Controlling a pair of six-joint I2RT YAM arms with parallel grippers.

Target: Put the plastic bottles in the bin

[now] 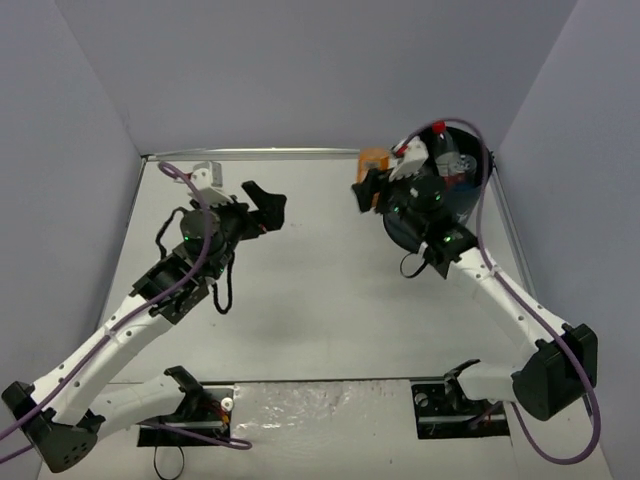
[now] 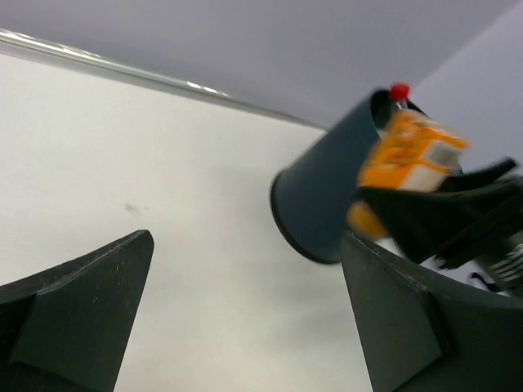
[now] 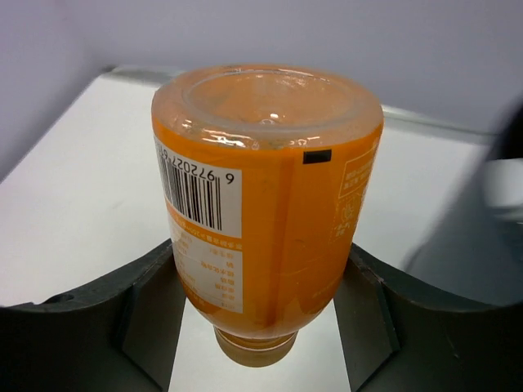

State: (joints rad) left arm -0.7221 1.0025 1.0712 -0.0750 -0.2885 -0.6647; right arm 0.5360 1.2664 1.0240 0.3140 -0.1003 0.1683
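Observation:
My right gripper (image 1: 366, 190) is shut on the orange-filled bottle (image 1: 373, 160), holding it just left of the bin (image 1: 468, 200) at the back right. In the right wrist view the orange bottle (image 3: 261, 204) sits between the fingers (image 3: 147, 302), its base pointing away from the palm. The dark bin holds a red-capped bottle (image 1: 438, 128) and a clear bottle (image 1: 450, 152). My left gripper (image 1: 268, 205) is open and empty, mid-table, well left of the bin. The left wrist view shows the bin (image 2: 323, 196), the orange bottle (image 2: 409, 155) and the red cap (image 2: 399, 90).
Grey walls close the table on three sides, with a metal rail (image 1: 300, 152) along the back edge. The bin stands close to the right wall.

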